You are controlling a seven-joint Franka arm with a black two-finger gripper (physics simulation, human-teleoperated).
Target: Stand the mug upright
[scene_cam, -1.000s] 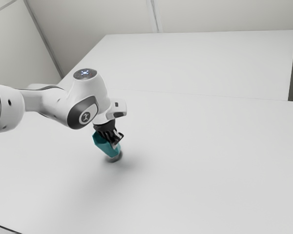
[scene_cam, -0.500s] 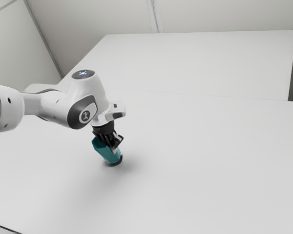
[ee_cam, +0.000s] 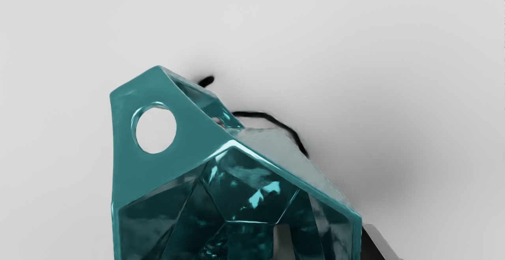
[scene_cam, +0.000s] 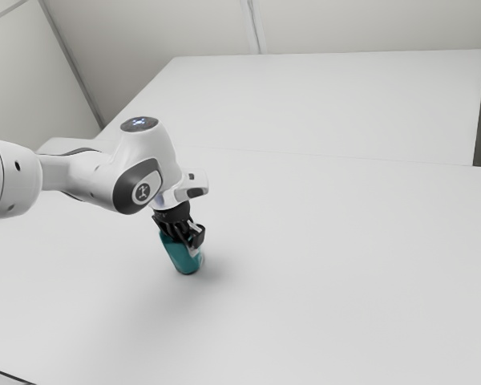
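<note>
The teal faceted mug leans slightly in the exterior view, its base toward that view's right and close to or on the table. My gripper is at its upper part and shut on its wall. In the wrist view the open mouth of the mug faces the camera, and its handle with a round hole stands out on one side. One finger of the gripper is inside the mug and the other outside, the wall between them. The outer finger is mostly hidden behind the mug.
A white table surrounds the mug, and a broad white surface continues behind it up to pale walls. Dark curved marks show on the table beside the mug's base.
The mug has swung from a strong tilt to a steeper stance, its top shifting toward the exterior view's right. My hand has turned and moved only a little.
</note>
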